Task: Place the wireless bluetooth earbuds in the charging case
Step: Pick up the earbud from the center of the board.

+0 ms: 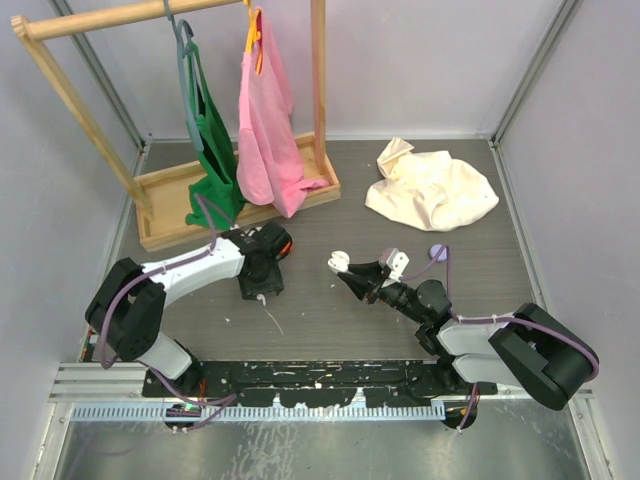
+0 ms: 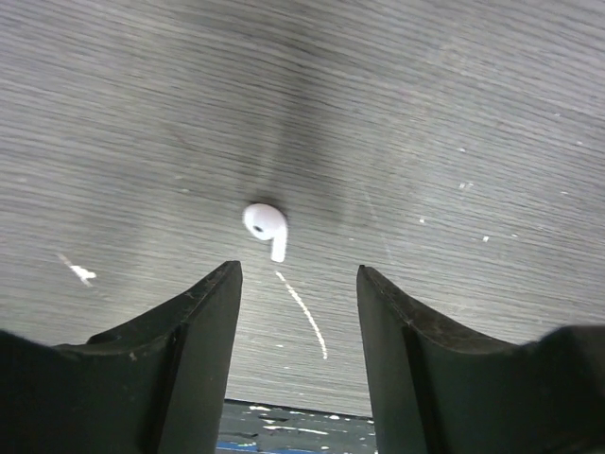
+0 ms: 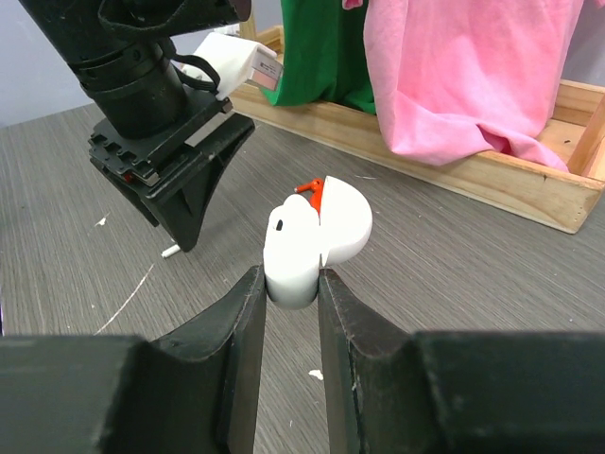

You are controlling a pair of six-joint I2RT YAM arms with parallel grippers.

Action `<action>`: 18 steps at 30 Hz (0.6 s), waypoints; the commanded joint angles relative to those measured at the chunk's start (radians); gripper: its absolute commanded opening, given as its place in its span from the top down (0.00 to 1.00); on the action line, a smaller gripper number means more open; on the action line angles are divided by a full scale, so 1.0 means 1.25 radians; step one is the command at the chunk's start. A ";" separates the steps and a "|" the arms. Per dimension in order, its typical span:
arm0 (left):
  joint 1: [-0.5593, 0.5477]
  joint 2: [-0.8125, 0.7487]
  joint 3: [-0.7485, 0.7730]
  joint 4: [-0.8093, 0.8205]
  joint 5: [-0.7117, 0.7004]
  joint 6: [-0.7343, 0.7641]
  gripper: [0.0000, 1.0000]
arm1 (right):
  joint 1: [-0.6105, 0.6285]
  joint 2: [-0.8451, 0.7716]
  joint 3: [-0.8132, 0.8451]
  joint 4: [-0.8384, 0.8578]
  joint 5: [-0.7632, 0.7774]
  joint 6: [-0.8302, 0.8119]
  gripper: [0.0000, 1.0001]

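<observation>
Near the middle of the grey table [image 1: 330, 205], seen from overhead, the left gripper [image 1: 261, 290] is pointing down at the surface left of centre. The right gripper [image 1: 347, 270] is reaching in from the near right and holding a white charging case [image 1: 338, 262]. A wooden clothes rack [image 1: 170, 195] carrying a green garment [image 1: 213, 150] and a pink garment [image 1: 268, 130] is standing at the far left, a cream cloth [image 1: 432, 187] is lying at the far right, and a lilac disc [image 1: 437, 252] is sitting just beside the right arm. At the left wrist, the jaws are standing apart with nothing between them, and a white earbud [image 2: 266, 226] is lying on the table just beyond the gap, its stem pointing back toward the left fingers [image 2: 203, 340]. At the right wrist, the right fingers [image 3: 241, 331] are clamping the case's lower body from both sides. Its lid is hanging open and a small red piece [image 3: 310, 187] is showing behind the case. The earbud is lying below the left gripper's tip, left of the case and apart from it.
</observation>
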 commanded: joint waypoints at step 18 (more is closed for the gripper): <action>0.008 0.098 0.093 -0.096 -0.089 -0.008 0.60 | 0.004 -0.020 0.022 0.034 0.006 -0.011 0.92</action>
